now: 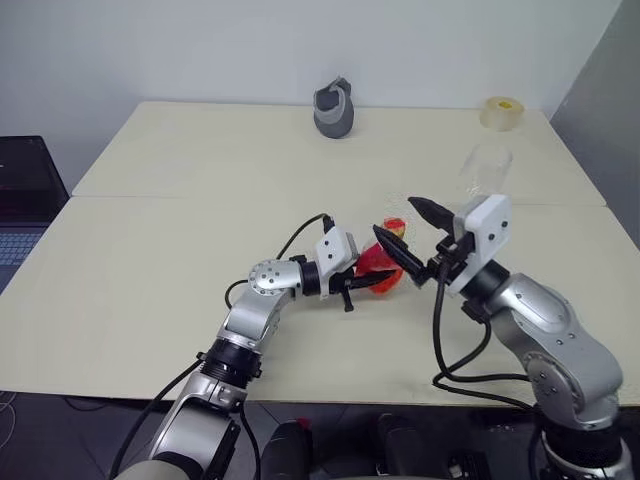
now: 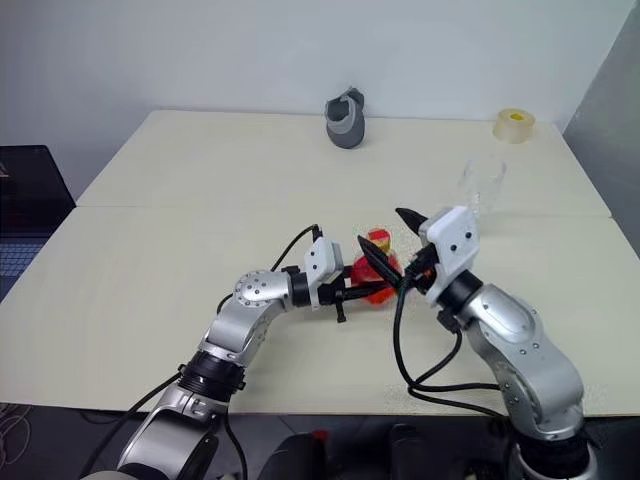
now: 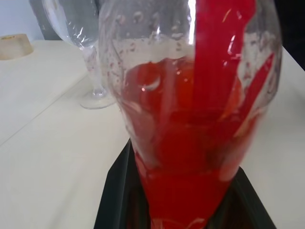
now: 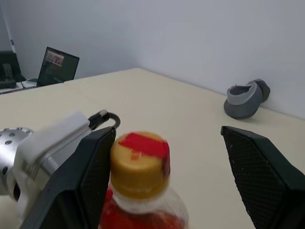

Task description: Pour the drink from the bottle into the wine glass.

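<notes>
Our left gripper [image 2: 352, 290] clamps the upright bottle [image 2: 378, 268] near the table's middle, while our right gripper [image 1: 413, 233], fingers spread, straddles its cap [image 4: 139, 163]; the wine glass [image 1: 482, 180] stands farther right.

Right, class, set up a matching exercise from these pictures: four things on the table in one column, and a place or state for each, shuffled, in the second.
Things:
1. bottle
2. glass
3. tape roll
4. grey jug

Places or states:
A. far right corner
B. empty, standing upright
C. far edge, near the middle
D. gripped in the left tool

Pairs: 1-D, 2-B, 3-A, 4-C
</notes>
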`<action>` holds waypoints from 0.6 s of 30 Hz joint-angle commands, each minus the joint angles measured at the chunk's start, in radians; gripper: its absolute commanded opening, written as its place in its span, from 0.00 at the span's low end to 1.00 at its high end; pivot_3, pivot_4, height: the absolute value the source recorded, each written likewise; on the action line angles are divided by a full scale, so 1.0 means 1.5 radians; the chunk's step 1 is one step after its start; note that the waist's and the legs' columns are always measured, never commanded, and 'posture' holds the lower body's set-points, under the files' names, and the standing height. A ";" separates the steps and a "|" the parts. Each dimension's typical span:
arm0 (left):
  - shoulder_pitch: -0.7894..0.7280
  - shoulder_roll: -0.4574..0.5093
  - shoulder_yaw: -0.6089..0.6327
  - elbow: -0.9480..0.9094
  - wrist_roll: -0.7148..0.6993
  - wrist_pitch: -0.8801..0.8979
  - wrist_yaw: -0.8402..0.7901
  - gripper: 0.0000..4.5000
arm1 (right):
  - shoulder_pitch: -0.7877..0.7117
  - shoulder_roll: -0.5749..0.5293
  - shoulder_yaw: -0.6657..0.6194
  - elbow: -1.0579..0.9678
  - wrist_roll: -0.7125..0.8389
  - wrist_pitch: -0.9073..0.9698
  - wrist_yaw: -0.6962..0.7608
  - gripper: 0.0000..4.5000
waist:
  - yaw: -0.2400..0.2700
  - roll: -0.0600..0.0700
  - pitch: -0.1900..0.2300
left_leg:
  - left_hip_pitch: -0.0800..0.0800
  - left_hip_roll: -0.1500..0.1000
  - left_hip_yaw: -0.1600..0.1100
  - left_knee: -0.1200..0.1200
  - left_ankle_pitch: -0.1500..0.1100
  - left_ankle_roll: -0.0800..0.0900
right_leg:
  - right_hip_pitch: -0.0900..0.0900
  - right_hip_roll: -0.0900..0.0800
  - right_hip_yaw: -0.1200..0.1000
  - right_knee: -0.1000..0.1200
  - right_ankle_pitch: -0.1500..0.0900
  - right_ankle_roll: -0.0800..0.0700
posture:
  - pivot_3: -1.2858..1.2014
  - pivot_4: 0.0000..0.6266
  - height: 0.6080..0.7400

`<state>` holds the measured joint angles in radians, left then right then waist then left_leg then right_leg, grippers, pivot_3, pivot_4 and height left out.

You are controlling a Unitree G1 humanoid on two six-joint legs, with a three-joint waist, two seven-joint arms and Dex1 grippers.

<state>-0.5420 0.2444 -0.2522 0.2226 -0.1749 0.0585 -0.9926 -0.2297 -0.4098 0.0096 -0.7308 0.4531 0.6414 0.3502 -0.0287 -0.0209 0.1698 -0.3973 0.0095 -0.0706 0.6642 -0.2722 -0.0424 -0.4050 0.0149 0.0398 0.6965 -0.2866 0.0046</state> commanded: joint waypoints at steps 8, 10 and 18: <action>0.001 0.011 0.014 -0.020 -0.014 -0.014 -0.004 0.17 | 0.036 -0.069 -0.081 -0.042 0.087 0.011 0.066 0.83 | -0.001 0.000 0.000 | 0.000 0.000 0.001 0.000 0.000 0.000 | 0.000 0.000 0.000 0.000 0.000 0.000 | 0.52 0.24 1.00; 0.001 0.010 0.012 -0.020 -0.014 -0.013 -0.004 0.17 | 0.018 -0.065 -0.061 -0.054 0.097 0.023 0.060 0.83 | -0.001 0.000 0.000 | 0.000 0.000 0.000 0.000 0.000 0.000 | 0.000 0.001 0.000 0.000 0.000 0.000 | 0.52 0.24 1.00; -0.004 0.002 0.007 -0.017 -0.014 -0.011 -0.006 0.17 | -0.070 -0.012 0.056 -0.024 0.027 0.023 0.002 0.83 | -0.001 0.000 0.000 | 0.000 0.000 0.000 0.000 0.000 0.000 | 0.000 0.001 0.000 0.000 0.000 0.000 | 0.52 0.24 1.00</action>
<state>-0.5325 0.2572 -0.2492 0.2355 -0.1770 0.0579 -0.9958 -0.3072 -0.4393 0.0784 -0.7631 0.5183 0.6870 0.3735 -0.0298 -0.0210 0.1698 -0.3971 0.0098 -0.0703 0.6642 -0.2722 -0.0424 -0.4048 0.0160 0.0401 0.6963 -0.2867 0.0047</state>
